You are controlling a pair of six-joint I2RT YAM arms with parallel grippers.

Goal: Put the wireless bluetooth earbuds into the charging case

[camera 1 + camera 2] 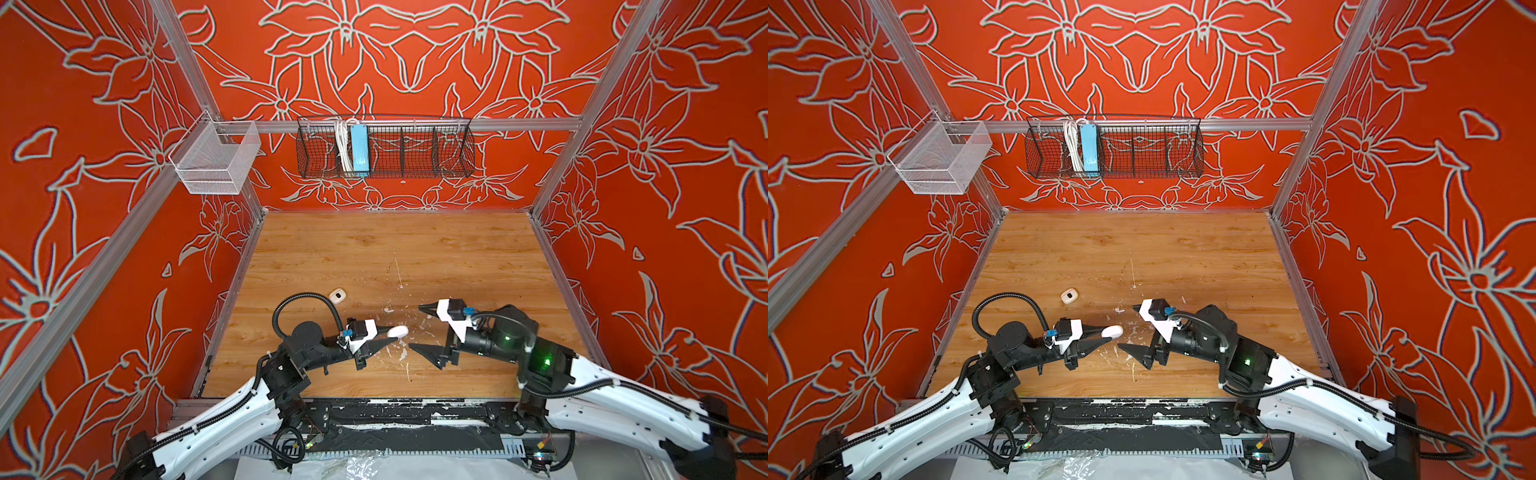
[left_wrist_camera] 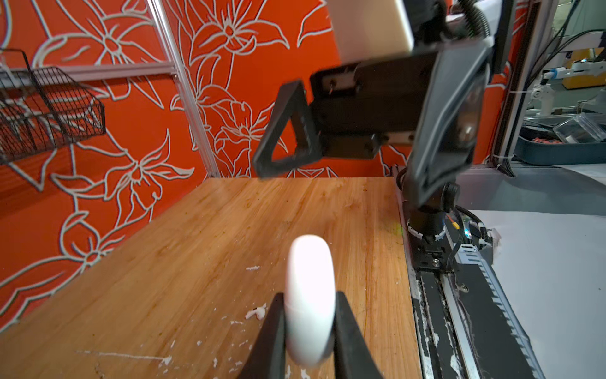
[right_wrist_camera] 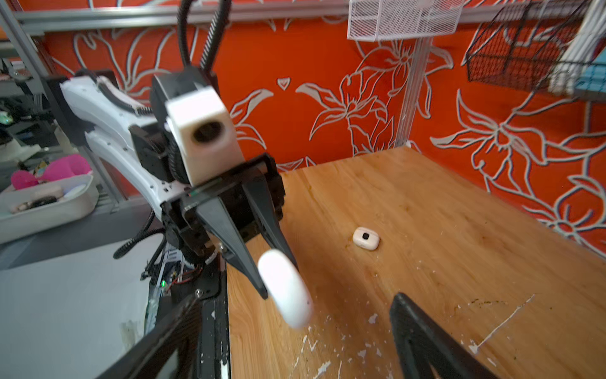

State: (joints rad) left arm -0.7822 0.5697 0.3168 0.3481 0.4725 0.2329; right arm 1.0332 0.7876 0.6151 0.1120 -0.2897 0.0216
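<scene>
Closest to the camera, two white robot arms reach in over a black rail at the front edge of a wooden tabletop [image 1: 374, 249]. The left claw [image 1: 391, 335] is clamped on a smooth white oval charging case [image 1: 398, 331], lifted clear of the wood. The case is pinched across its thin sides with most of its body sticking out past the fingertips. That grip probably leaves it exposed for the other arm to work on. The case looks shut. The right claw [image 1: 414, 326] faces it from just beside, with its jaws spread wide and nothing between them, likely lined up to handle the case. No earbuds can be picked out. They may be inside a case, or lost among the white flecks on the wood.

A second, cream case [image 1: 337, 295] with a small black square on top lies flat on the tabletop behind the left arm, well apart from both claws.

The tabletop is light wood grain, scratched and spattered with white flecks near the claws. Orange-red walls patterned with pale outlined flowers enclose it, framed by aluminium rails. On the back rail hangs a black wire basket [image 1: 415, 166] holding a blue power strip [image 1: 359, 151]. A white mesh basket [image 1: 208, 166] hangs on the left.
</scene>
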